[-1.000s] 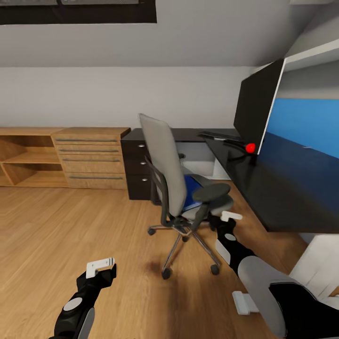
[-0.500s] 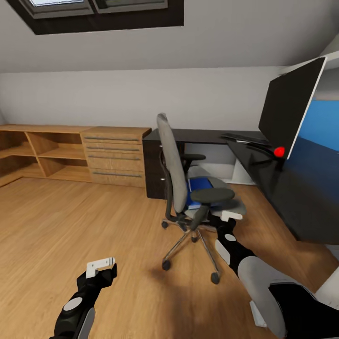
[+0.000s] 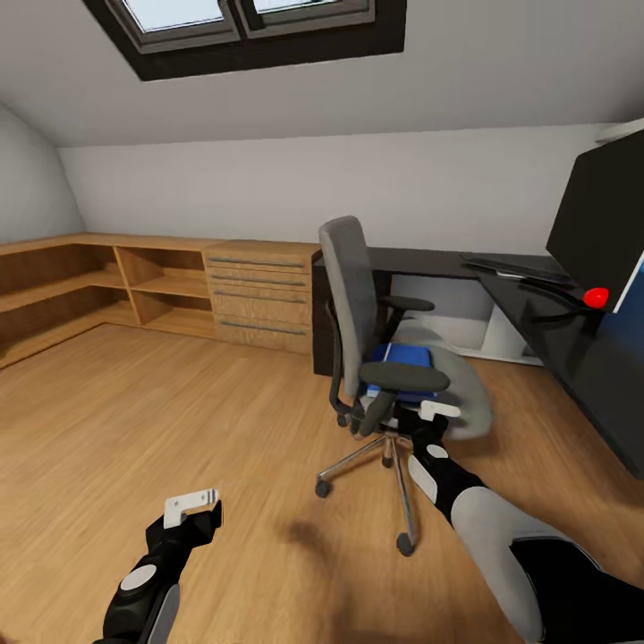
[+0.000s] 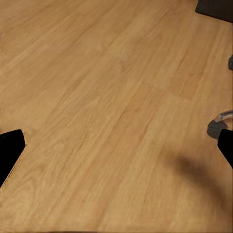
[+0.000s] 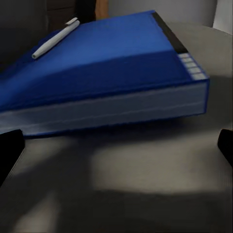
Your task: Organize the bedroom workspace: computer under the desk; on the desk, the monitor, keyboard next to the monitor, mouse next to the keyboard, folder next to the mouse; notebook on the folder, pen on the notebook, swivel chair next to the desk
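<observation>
The grey swivel chair [image 3: 351,284] stands on the wooden floor in front of the black desk [image 3: 559,335]. On its seat lies the blue folder [image 3: 402,360], which has white page edges [image 5: 111,109] and a white pen [image 5: 53,38] on top. My right gripper [image 3: 438,412] is at the seat's front edge, open, with the folder just ahead of its fingertips [image 5: 9,150]. My left gripper [image 3: 192,507] hangs open over bare floor. On the desk are the monitor [image 3: 599,224] and the keyboard [image 3: 512,266]. The computer, mouse and notebook are out of view.
A wooden drawer chest [image 3: 261,295] and low open shelves [image 3: 107,286] line the back and left walls. One chair caster [image 4: 216,127] sits near my left gripper. A skylight [image 3: 246,13] is overhead. Open floor spreads to the left.
The whole view has swung left and upward, so the camera moved. The chair seat and folder now lie closer to my right gripper. Both arms keep their pose.
</observation>
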